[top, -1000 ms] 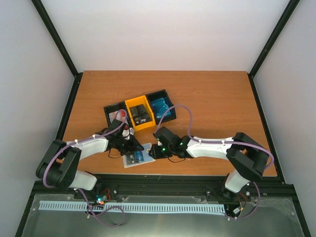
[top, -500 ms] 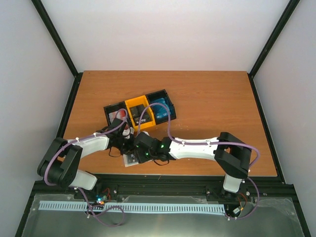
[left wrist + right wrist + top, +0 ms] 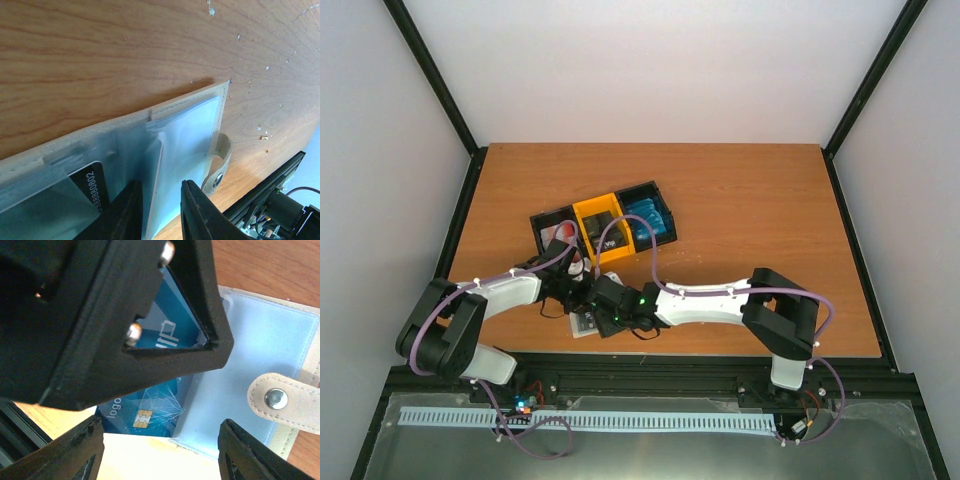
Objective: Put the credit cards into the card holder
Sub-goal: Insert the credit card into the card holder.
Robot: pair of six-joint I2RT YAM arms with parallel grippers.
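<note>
Both arms fold inward, left pincer (image 3: 582,296) and right pincer (image 3: 603,318) over card holder (image 3: 185,120).

A black-and-yellow three-compartment tray (image 3: 580,225) sits askew on the wooden table (image 3: 750,200), enclosed by white walls (image 3: 660,70).

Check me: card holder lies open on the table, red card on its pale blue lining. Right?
Wrong colour: the card is blue, not red, per the right wrist view. The card holder does lie open on the table, that card on its pale blue lining.
</note>
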